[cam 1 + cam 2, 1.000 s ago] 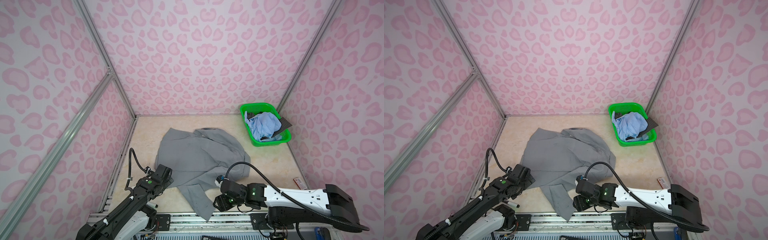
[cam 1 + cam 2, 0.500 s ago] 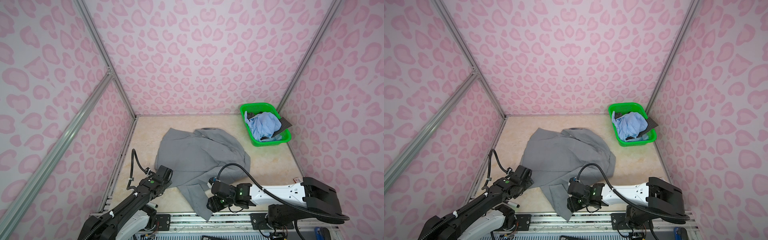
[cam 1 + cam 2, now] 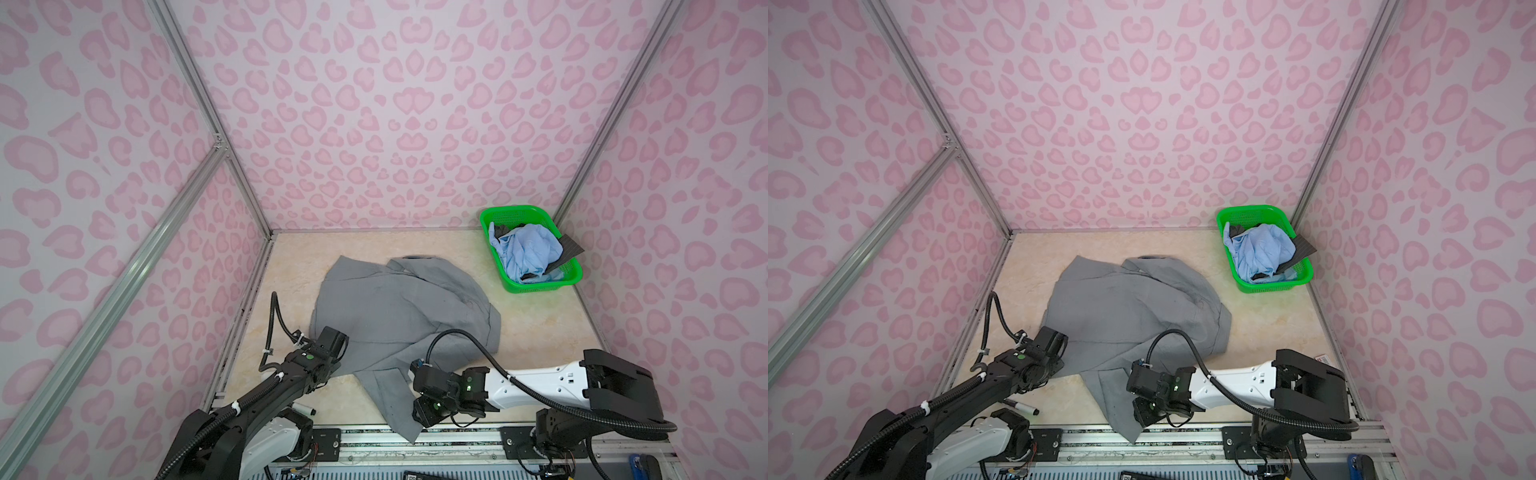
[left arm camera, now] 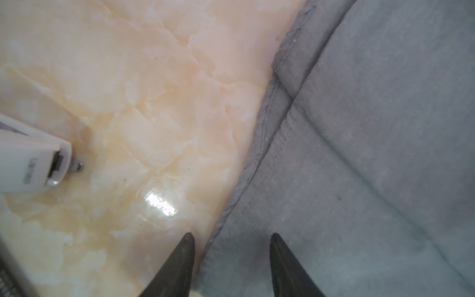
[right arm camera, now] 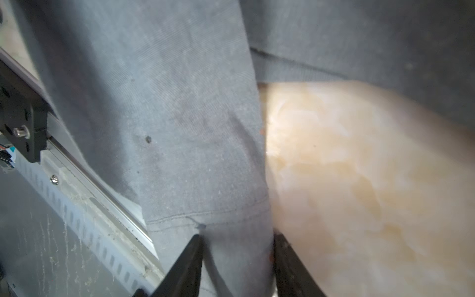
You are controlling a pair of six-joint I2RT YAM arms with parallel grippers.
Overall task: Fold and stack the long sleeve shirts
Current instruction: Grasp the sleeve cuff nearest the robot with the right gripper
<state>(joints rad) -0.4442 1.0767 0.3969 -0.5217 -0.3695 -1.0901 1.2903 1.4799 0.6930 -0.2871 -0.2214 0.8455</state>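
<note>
The grey shirt [image 3: 399, 307] lies rumpled on the surface [image 3: 532, 328], sleeve [image 3: 386, 395] over the near edge, and the left gripper [image 4: 231, 235], parted astride the hem [image 4: 257, 144], and right gripper [image 5: 236, 235], parted astride the cuff [image 5: 236, 259], should probably bite deep before pulling.

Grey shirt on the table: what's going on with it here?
Both arms are on the grey shirt, which lies rumpled and unfolded on the table. The left gripper straddles its seamed edge, jaws apart. The right gripper has the sleeve between its jaws; whether it pinches yet is unclear. A light blue shirt and a dark shirt sit in the green basket. Nothing is stacked.
</note>
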